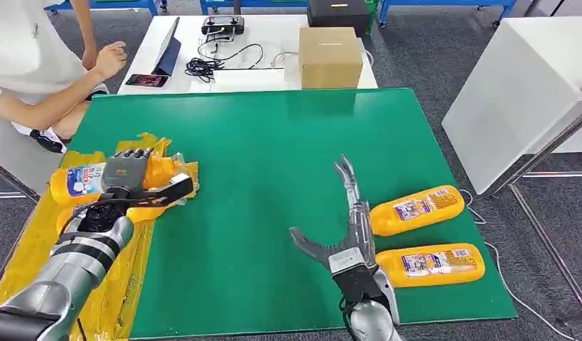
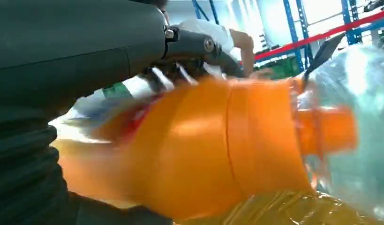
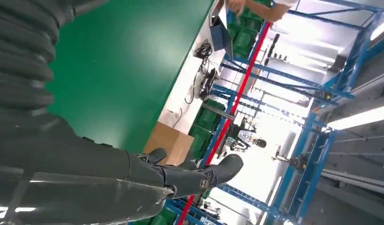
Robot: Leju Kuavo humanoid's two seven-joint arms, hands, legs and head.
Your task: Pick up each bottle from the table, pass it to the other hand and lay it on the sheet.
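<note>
**Left hand holding an orange bottle over the yellow sheet**

At the left edge of the green-topped desk (image 1: 273,177), a crinkled yellow plastic sheet (image 1: 32,249) is lying, and the silver left hand (image 1: 128,177) is reaching over it with its fingers (image 1: 131,154) wrapping around an orange plastic bottle (image 1: 160,174). In the left wrist view the orange bottle (image 2: 204,159) is sitting right against the hand, its cap pointing away from the wrist (the picture is blurred, so whether the bottle is touching the sheet I cannot tell). Just beside that hand, a second orange bottle with a blue-and-white label (image 1: 74,181) is lying on its side on the sheet.

On the right side of the desk, the silver right hand (image 1: 345,220) is hovering low with its fingers (image 1: 347,177) stretching straight forward and its thumb sticking out to the side, holding nothing. Just to the right of it, two more orange bottles are lying on their sides on the green surface: the farther one (image 1: 416,209) and the nearer one (image 1: 430,264), close together but apart.

Beyond the green top, a brown cardboard box (image 1: 330,57) is standing on a white table (image 1: 273,42), with black cables (image 1: 209,64) near it. A person in a white shirt (image 1: 32,57) is sitting at the far left.
</note>
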